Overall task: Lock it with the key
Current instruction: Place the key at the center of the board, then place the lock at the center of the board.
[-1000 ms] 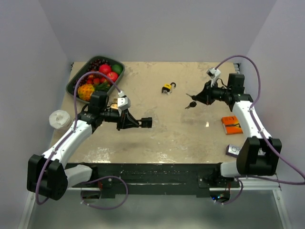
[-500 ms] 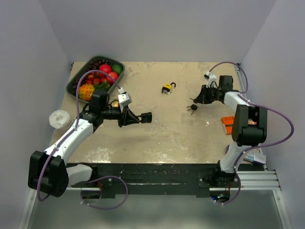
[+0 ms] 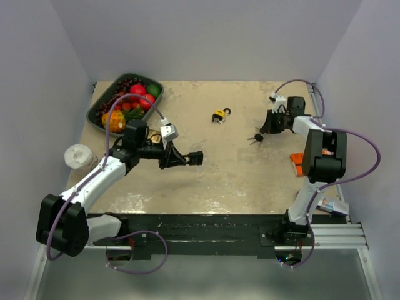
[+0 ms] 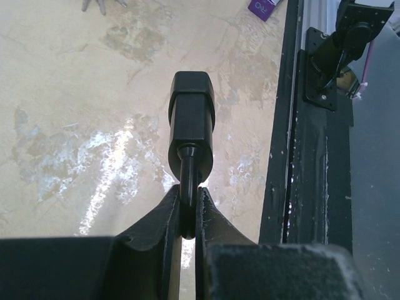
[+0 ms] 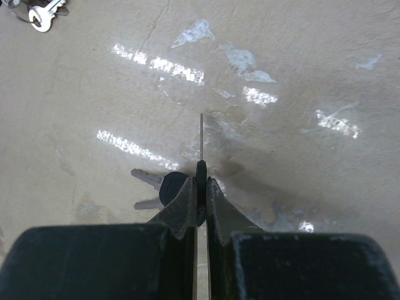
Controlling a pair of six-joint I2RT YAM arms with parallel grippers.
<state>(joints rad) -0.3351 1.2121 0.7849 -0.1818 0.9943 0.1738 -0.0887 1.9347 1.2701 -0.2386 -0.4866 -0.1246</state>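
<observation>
A black padlock (image 3: 195, 157) hangs out over the table from my left gripper (image 3: 179, 159). In the left wrist view its body (image 4: 192, 125) points away from me, and my left gripper (image 4: 189, 209) is shut on the thin shackle. My right gripper (image 3: 265, 131) is at the back right, shut on the black head of a key (image 3: 255, 139). The right wrist view shows the key blade (image 5: 201, 134) edge-on, sticking out past my right gripper (image 5: 200, 187). Two more keys of the bunch (image 5: 150, 187) dangle to its left, just above the table.
A small yellow padlock (image 3: 219, 115) lies at the back centre, with a silver key (image 5: 42, 15) near it. A tray of fruit (image 3: 98, 107) stands back left and a white roll (image 3: 78, 155) at the left edge. An orange box (image 3: 303, 164) and a purple card (image 4: 265, 6) lie on the right.
My right arm has folded back toward the right rear, carrying the key bunch slightly right. My left gripper has shifted a little to the right with the black padlock.
</observation>
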